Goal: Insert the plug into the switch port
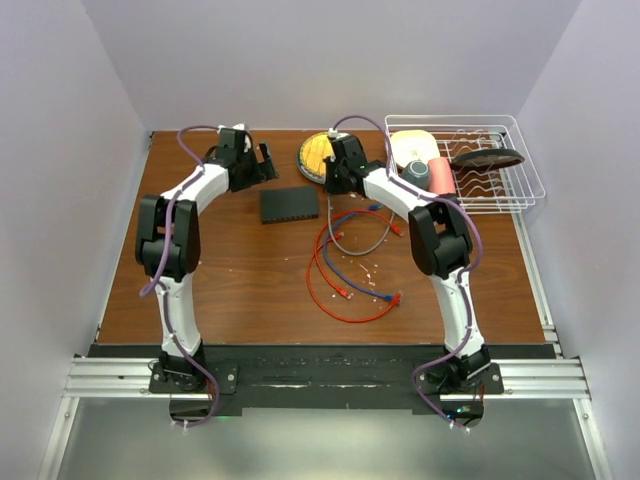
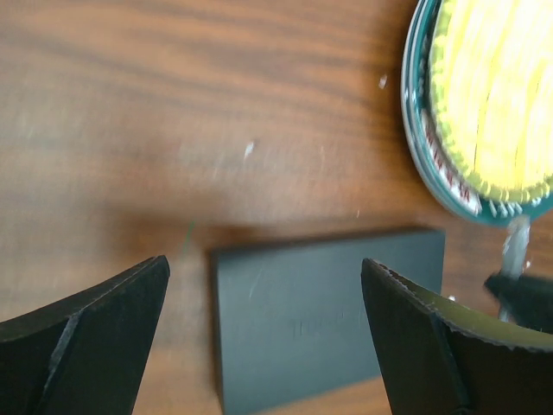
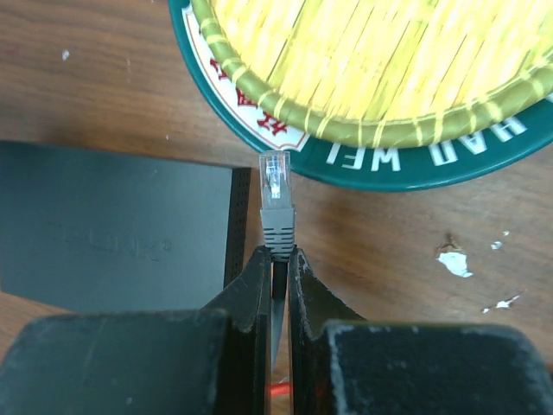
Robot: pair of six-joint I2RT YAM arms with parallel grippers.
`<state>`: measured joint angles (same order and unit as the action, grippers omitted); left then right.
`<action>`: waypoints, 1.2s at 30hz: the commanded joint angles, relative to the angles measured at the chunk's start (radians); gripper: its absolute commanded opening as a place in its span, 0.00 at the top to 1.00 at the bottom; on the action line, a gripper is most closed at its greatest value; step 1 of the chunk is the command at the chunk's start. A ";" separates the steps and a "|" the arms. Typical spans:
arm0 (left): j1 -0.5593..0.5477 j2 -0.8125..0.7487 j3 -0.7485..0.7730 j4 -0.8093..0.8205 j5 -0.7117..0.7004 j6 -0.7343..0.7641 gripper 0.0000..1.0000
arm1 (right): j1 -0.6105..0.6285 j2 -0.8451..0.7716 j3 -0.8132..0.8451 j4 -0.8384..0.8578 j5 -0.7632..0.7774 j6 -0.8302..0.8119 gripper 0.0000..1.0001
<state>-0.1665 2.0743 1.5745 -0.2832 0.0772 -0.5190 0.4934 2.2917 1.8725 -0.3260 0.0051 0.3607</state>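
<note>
The plug (image 3: 276,194), pinched by the right gripper (image 3: 276,259), juts past its fingertips just right of the switch (image 3: 112,225), above which the left gripper (image 2: 263,268) hangs wide open; lining it up for insertion likely comes next.

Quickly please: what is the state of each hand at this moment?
The left hand is open, holding nothing.
The right hand is closed on the grey plug, next to the switch.

Wooden counter (image 1: 250,290) carries: switch (image 1: 289,204); yellow dish (image 1: 313,152) just behind switch; loose cables (image 1: 311,278) in front, rightward; wire rack (image 1: 495,205) far right.
</note>
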 commanded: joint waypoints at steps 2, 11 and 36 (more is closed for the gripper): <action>-0.002 0.090 0.123 0.091 0.021 0.053 0.04 | 0.004 -0.041 -0.050 0.047 -0.002 0.018 1.00; -0.030 0.196 0.183 0.053 0.107 0.125 0.09 | 0.030 -0.046 -0.128 0.074 -0.025 0.024 1.00; -0.082 -0.350 -0.634 0.187 0.092 -0.039 0.22 | 0.215 -0.081 -0.161 0.008 -0.120 -0.043 1.00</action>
<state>-0.2363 1.8156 1.0306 -0.0452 0.1894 -0.4915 0.6807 2.2791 1.7393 -0.2844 -0.0818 0.3340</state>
